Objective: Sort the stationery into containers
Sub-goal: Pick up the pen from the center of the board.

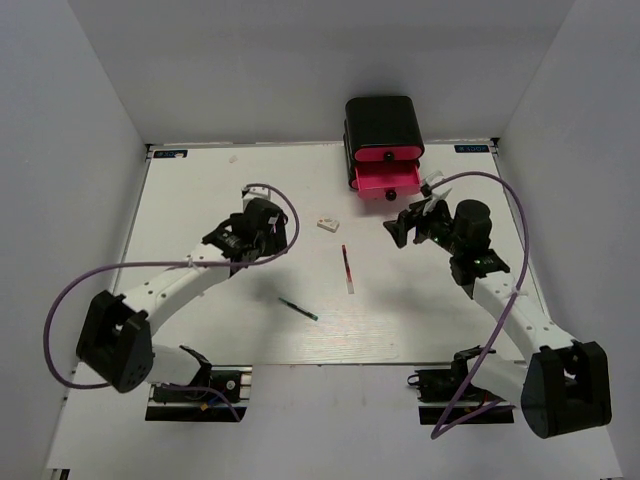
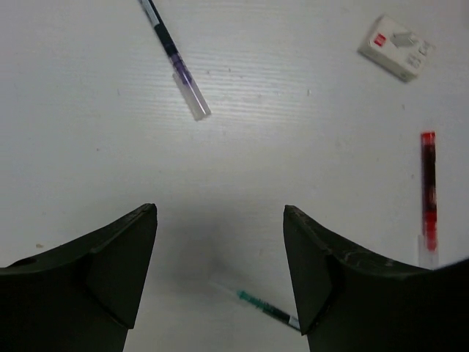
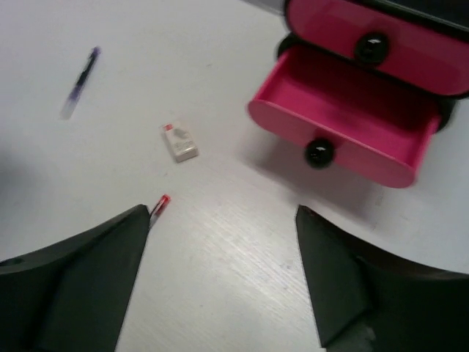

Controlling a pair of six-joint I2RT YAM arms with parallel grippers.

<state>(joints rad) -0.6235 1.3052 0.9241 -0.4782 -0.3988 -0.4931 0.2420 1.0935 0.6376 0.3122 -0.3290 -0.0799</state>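
- Left gripper [image 2: 220, 213] hangs wide open over the table [image 2: 88, 147], with nothing between its fingers.
- Ahead of it in the wrist view lies a purple-barrelled pen [image 2: 176, 62]. I can't pick it out from the top camera, so reaching for it would be half blind.
- Nearer the bases, the teal pen [image 1: 298, 308] lies flat. It is so thin that I judge the fingers could scrape the table, or flick it rolling if I close off-centre.
- Mid-table, the white block [image 1: 327, 223] and the red pen [image 1: 346, 268] sit apart from each other, between the two arms. Sending both arms in together risks a wrist clash.
- One open drawer [image 1: 385, 182] is pulled out of the black case [image 1: 383, 120]. The part of its inside that I can see holds nothing.
- Near that drawer, the right gripper [image 3: 222, 213] is also spread wide and empty. A careless swing could push the drawer shut or shove the case.
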